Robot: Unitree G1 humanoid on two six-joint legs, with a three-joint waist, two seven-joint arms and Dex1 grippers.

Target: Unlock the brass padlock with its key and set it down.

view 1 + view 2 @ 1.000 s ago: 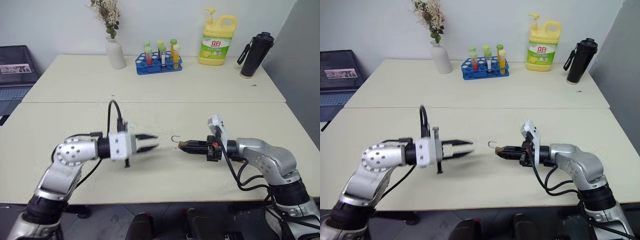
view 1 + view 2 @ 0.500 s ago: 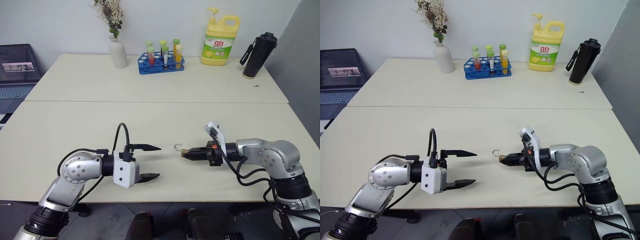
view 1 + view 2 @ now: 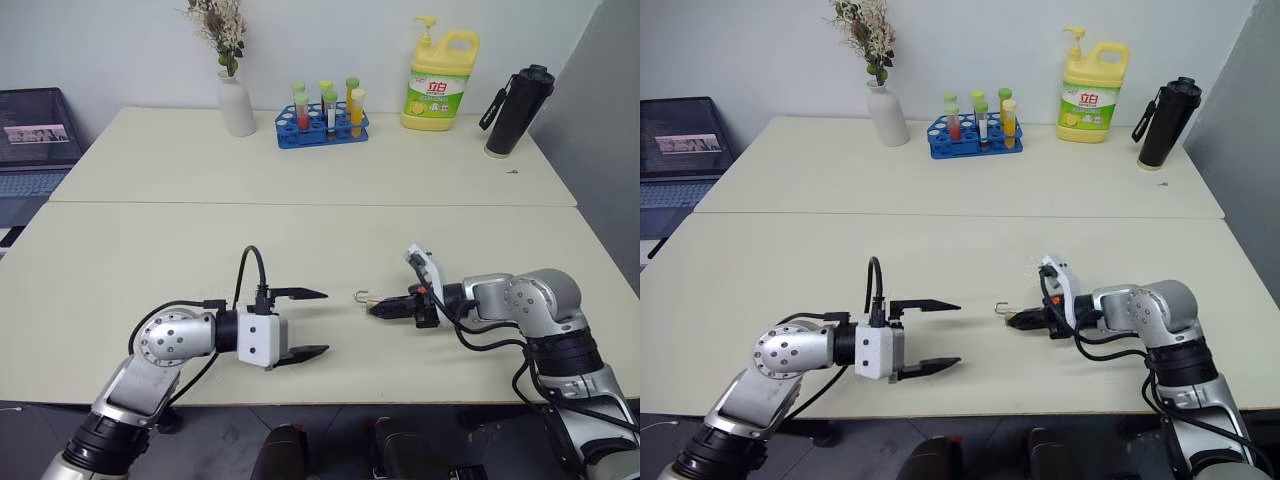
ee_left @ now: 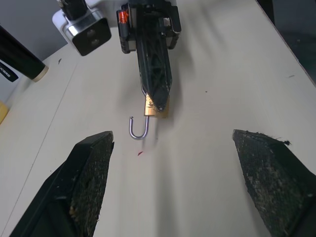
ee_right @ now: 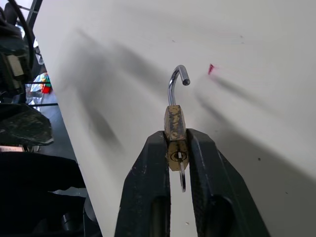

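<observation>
brass padlock [image 5: 175, 129]: dull golden metal body, scuffed and tarnished; shackle bright, polished silvery metal
key [image 5: 181, 177]: thin silvery metal, probably; too small to judge
right gripper [image 5: 175, 148]: fingers matt black, smooth plastic by the look
left gripper [image 3: 302, 324]: finger pads [image 4: 90, 173] black, rough, grainy
table [image 3: 300, 230]: matt cream surface, smooth

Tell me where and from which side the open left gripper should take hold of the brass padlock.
Grip the brass padlock by the end of its body nearest the shackle, since the right gripper is clamped on the keyhole end. The left gripper already faces it with fingers apart, so it would likely come straight across from the robot's left, closing on the narrow sides. The shackle looks too thin to hold firmly.
</observation>
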